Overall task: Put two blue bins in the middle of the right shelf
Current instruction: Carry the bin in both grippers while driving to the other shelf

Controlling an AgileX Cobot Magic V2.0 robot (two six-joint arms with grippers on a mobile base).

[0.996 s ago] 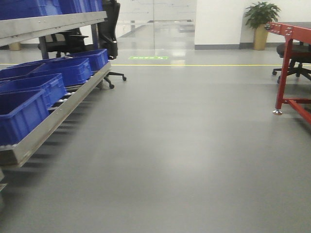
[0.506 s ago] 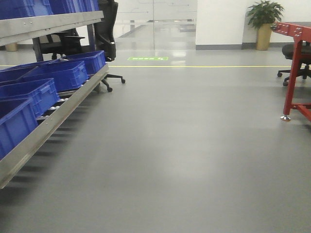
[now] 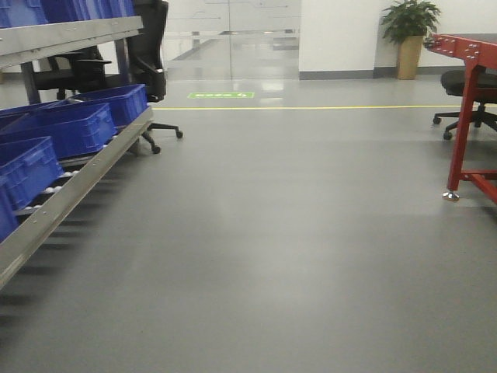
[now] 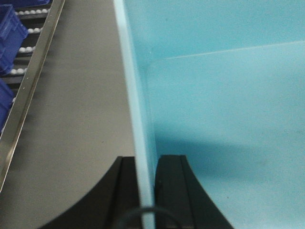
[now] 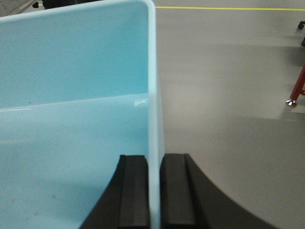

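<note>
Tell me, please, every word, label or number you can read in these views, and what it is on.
Nothing can be read.
On the green floor sign: pale characters, too small and blurred to read.
On the pale blue bin: plain walls, no text in either wrist view.
On the dark blue bins: no label visible.

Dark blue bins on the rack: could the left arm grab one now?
Probably not: the left gripper is clamped on the pale bin's wall, with floor between it and the dark bins.
</note>
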